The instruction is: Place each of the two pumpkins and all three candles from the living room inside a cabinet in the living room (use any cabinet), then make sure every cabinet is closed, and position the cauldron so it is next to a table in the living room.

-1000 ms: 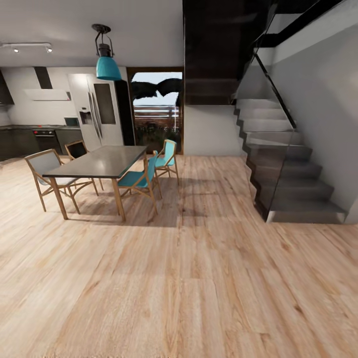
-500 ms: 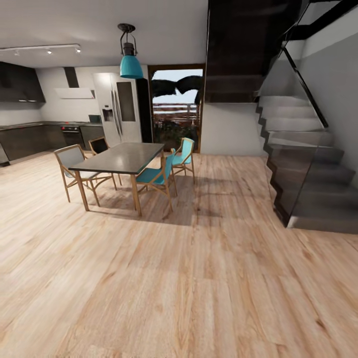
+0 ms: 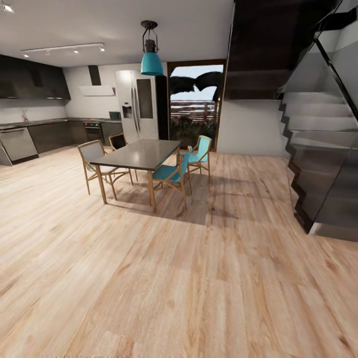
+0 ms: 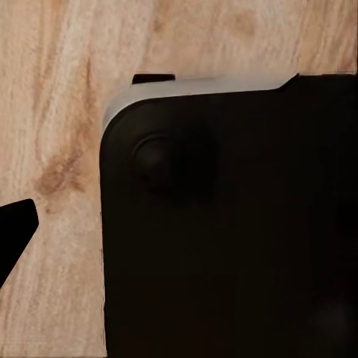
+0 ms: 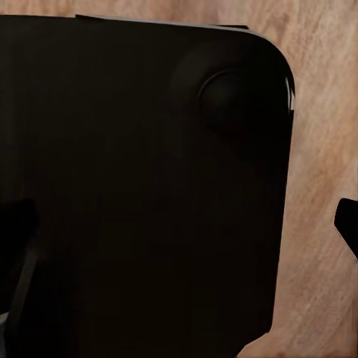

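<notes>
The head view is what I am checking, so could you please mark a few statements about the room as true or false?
1. A teal pendant lamp hangs above the dining table. True.
2. The staircase rises on the left side of the room. False: it is on the right side of the view; the kitchen cabinets are on the left.
3. Two chairs with teal seats stand on the table's right side. True.
4. The tabletop is covered with dishes. False: it looks bare.
5. The floor is grey tile. False: it is light wood planking.
6. A tall pale fridge stands beside the glass door. True.
</notes>
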